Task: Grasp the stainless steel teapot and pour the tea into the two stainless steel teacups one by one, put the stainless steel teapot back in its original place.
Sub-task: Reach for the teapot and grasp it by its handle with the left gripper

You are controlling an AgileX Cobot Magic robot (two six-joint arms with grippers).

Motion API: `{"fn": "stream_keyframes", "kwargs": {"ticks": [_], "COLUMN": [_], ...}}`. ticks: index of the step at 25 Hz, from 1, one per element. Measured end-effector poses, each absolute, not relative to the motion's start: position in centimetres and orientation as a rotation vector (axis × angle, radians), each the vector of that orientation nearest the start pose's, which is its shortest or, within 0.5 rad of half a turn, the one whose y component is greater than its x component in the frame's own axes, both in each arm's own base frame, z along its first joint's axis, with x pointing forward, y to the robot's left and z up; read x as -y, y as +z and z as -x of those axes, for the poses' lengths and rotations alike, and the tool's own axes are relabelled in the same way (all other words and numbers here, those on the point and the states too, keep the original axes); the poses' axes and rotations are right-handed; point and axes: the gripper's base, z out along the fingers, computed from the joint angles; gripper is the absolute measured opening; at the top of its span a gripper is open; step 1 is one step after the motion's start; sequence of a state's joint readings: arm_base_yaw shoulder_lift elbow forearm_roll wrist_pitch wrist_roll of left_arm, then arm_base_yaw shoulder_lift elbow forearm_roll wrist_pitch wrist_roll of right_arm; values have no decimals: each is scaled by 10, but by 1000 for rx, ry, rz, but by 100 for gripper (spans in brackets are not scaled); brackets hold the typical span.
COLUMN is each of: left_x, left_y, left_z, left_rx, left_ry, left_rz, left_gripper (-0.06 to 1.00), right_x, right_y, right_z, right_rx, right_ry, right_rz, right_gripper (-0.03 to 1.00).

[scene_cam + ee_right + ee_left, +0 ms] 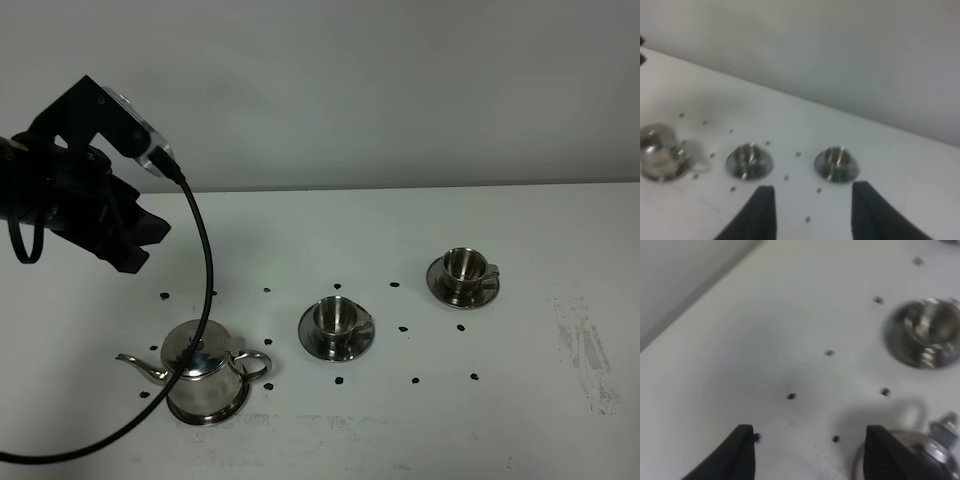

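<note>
The stainless steel teapot [205, 372], lid on, stands upright on its round dish [210, 417] on the white table [520, 400]. On the teapot's handle side sit two teacups on saucers, the nearer cup [336, 318] close by, the farther cup [462, 265] well apart. The left gripper [810, 455] hovers above the teapot's spout side, jaws spread and empty; the right gripper [812, 212], well apart from the teapot on the cup side, likewise gapes, holding nothing

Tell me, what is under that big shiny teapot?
A round steel dish: only its rim shows around the base of the teapot. Its middle is hidden by the pot.
</note>
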State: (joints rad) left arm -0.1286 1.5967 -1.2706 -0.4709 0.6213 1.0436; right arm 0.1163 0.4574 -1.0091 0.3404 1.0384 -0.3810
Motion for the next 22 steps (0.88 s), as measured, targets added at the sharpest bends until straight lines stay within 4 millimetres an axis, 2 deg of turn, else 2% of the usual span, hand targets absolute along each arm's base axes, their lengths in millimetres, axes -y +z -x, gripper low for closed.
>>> {"fn": "stream_keyframes", "kwargs": {"ticks": [3, 6, 9, 16, 19, 22], "left_x": [82, 92, 101, 109, 115, 129], "left_y": [302, 301, 293, 268, 263, 262], "left_z": [-346, -345, -348, -369, -383, -395], "left_rx": [-2047, -1963, -1935, -2061, -2109, -2120], "left_ry": [-36, 6, 14, -63, -70, -65], "left_rz": [-1159, -1291, -1355, -1385, -1444, -1528], "left_gripper": [50, 50, 50, 50, 50, 50], "right_x": [-26, -19, -9, 8, 9, 9], "right_y": [402, 385, 367, 331, 320, 308], "right_z": [1, 23, 36, 46, 42, 35], "right_rx": [-1896, -1912, -1935, -1945, -1976, -2023], "right_ry": [238, 197, 116, -29, -44, -50], "right_rz": [470, 426, 354, 207, 201, 201], "right_gripper": [34, 31, 30, 26, 25, 24]}}
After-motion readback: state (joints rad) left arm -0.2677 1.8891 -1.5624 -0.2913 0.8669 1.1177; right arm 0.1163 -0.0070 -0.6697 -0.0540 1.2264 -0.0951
